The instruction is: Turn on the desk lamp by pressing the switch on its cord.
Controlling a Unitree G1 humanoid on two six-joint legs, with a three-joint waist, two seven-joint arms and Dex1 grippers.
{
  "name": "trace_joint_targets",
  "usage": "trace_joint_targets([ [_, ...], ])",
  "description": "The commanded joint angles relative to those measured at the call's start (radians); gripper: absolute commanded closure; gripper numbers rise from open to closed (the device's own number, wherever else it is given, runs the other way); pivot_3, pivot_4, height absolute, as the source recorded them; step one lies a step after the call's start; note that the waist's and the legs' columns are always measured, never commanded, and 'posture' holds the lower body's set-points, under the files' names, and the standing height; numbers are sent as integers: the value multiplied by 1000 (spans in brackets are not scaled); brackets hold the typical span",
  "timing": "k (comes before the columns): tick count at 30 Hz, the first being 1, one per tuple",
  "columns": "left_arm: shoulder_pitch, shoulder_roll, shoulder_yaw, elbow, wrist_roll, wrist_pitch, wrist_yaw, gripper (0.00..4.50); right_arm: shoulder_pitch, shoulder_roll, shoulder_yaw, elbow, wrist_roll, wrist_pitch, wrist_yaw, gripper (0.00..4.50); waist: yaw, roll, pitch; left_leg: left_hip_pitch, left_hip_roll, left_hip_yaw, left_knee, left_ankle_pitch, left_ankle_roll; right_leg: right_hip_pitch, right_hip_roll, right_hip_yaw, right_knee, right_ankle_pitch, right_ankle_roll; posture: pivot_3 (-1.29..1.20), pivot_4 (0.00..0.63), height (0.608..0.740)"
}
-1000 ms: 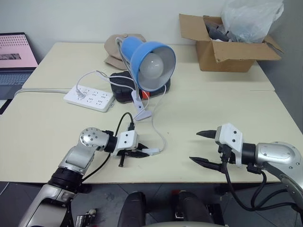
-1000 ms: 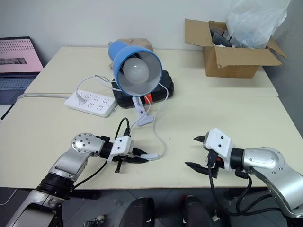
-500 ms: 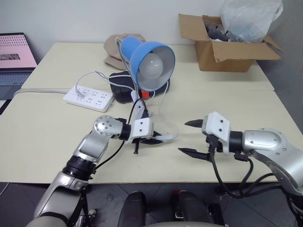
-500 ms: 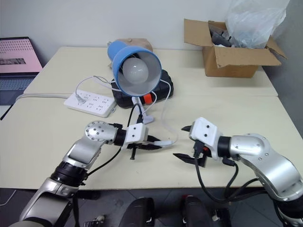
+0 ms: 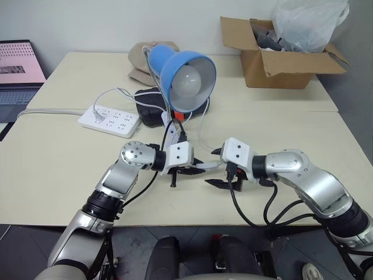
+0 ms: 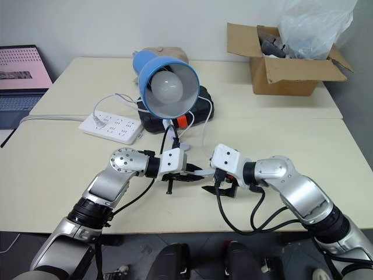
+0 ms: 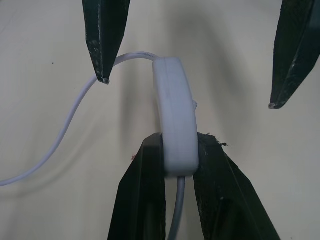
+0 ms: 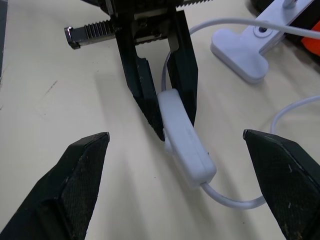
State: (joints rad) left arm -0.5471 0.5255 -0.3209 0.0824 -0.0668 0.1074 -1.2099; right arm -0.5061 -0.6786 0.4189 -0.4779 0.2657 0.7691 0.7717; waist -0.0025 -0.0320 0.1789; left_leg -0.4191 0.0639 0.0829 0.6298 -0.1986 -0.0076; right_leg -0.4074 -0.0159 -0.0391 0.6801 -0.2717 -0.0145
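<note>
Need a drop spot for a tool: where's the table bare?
Free: the near left corner, in front of the power strip; the right half, between the cardboard box and the right gripper. Crowded: centre, around the desk lamp, cord, switch and left gripper.

White oblong switch [image 8: 183, 136] on thin white cord [image 7: 65, 131], blue-shaded desk lamp [image 5: 185, 78] unlit behind

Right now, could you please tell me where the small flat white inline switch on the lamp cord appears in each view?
Left eye view: switch, lower centre, clamped by left gripper.
Right eye view, likewise.
Left wrist view, centre, between that gripper's black fingers.
Right wrist view, centre.
Shared landmark: right gripper, open on either side.
</note>
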Motion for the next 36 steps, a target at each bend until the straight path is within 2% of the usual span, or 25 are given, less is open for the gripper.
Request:
trace_joint_targets([
  [1,-7,-1,3,-50,-9,4,8,4075,-19,10,2,4,-28,-32,14,0,0,0,0,0,0,0,0,0,0,0,0,0,0,0,0,0,150,740],
  [6,-1,2,4,-63,-10,9,8,4075,-9,19,6,19,-50,-45,25,0,0,0,0,0,0,0,0,0,0,0,0,0,0,0,0,0,150,740],
  [7,-1,3,4,-65,-10,10,8,4075,-10,22,7,24,-55,-48,26,363,0,0,0,0,0,0,0,0,0,0,0,0,0,0,0,0,150,740],
  [11,0,2,4,-72,-10,13,9,4075,-12,33,8,43,-73,-58,32,1159,0,0,0,0,0,0,0,0,0,0,0,0,0,0,0,0,150,740],
  [19,2,6,3,-80,-6,9,9,4075,-13,33,12,63,-107,-88,61,3384,0,0,0,0,0,0,0,0,0,0,0,0,0,0,0,0,150,740],
  [21,1,10,4,-79,-2,0,11,4075,-15,35,7,65,-107,-91,72,3642,0,0,0,0,0,0,0,0,0,0,0,0,0,0,0,0,150,740],
  [35,2,14,0,-81,0,-21,14,4075,-7,74,-26,65,-89,-110,115,3776,0,0,0,0,0,0,0,0,0,0,0,0,0,0,0,0,150,740],
  [36,2,14,0,-79,1,-23,15,4075,-4,73,-32,60,-80,-113,124,3086,0,0,0,0,0,0,0,0,0,0,0,0,0,0,0,0,150,740],
])
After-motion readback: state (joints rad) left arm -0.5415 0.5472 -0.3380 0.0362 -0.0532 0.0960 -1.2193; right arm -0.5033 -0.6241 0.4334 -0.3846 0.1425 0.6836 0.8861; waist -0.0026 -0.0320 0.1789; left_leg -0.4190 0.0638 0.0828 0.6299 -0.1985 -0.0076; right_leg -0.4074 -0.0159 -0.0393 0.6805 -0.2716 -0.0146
